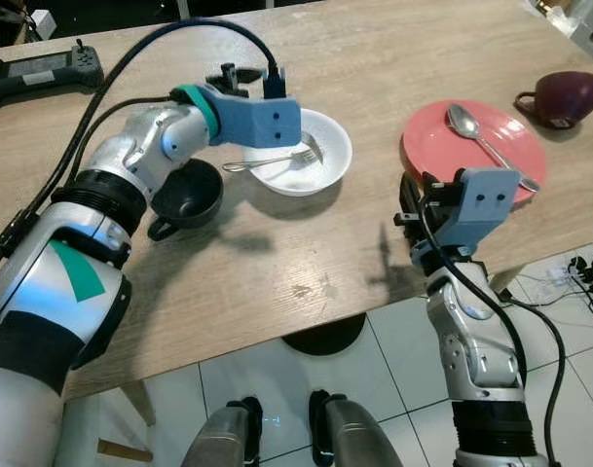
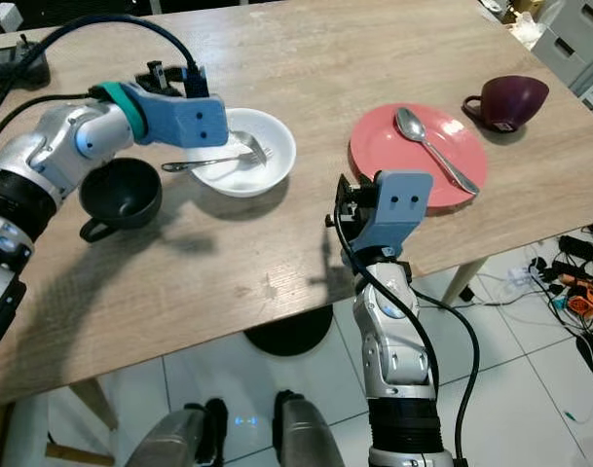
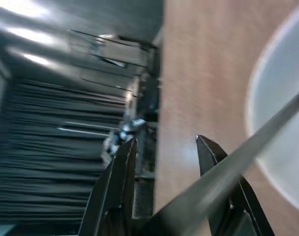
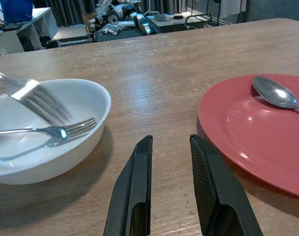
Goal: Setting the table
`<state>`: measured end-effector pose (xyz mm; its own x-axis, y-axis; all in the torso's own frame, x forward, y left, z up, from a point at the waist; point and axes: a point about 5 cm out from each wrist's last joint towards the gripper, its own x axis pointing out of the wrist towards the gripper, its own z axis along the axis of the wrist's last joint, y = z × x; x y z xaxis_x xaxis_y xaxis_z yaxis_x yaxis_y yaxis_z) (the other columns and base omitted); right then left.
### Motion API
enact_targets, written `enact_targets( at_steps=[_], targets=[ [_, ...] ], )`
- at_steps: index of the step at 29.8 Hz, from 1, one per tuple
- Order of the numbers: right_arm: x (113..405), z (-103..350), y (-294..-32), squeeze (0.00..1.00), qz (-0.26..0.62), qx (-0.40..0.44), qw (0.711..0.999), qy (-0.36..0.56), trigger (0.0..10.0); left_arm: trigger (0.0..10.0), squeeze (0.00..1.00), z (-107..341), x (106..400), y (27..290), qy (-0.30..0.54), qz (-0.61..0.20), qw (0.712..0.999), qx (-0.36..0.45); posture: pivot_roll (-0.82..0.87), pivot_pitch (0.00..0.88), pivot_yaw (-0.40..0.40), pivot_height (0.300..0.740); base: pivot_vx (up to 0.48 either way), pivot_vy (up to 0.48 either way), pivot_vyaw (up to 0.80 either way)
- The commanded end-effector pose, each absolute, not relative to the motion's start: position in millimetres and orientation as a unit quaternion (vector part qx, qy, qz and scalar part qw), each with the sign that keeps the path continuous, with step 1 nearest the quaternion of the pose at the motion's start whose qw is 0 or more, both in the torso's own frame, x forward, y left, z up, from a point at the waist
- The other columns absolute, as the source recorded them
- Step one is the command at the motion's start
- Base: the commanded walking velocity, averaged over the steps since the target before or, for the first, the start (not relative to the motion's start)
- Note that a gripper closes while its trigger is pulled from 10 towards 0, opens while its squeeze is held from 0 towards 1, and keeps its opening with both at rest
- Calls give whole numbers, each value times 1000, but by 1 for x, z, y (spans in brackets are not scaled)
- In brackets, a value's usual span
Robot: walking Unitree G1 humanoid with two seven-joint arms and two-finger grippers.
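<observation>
A white bowl stands mid-table with a silver fork lying across its rim, tines inside. My left gripper hovers just beyond the bowl's far left side, holding a second fork; in the left wrist view its handle runs blurred between the fingers. To the right, a red plate carries a spoon. At the near table edge, between bowl and plate, my right gripper is open with nothing between its fingers.
A black cup sits left of the bowl, under my left forearm. A dark purple mug lies tilted at the far right. A black handheld controller rests at the far left. Tiled floor lies below the table edge.
</observation>
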<state>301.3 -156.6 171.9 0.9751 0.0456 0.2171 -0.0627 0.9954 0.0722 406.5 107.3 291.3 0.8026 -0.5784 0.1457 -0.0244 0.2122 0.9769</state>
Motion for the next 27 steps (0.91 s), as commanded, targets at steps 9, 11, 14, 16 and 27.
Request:
enact_targets(
  at_steps=[9,11,14,16,27],
  targets=[
    [302,168,-156,0,29,42,994,-102,10000,10000,0,280,400,109,-250,-243,736,581,-111,124,51,740,0,0,0],
    [302,168,-155,0,30,42,993,-102,10000,10000,0,277,401,113,-249,-231,728,596,-107,121,51,740,0,0,0],
    [303,169,-155,0,31,42,993,-102,10000,10000,0,279,403,120,-253,-201,719,615,-109,120,50,740,0,0,0],
    [303,169,-154,0,32,42,993,-102,10000,10000,0,284,403,126,-262,-175,719,620,-106,120,51,740,0,0,0],
    [303,168,-154,0,33,43,994,-100,10000,10000,0,320,395,140,-299,-118,841,436,-99,126,52,740,0,0,0]
  ],
)
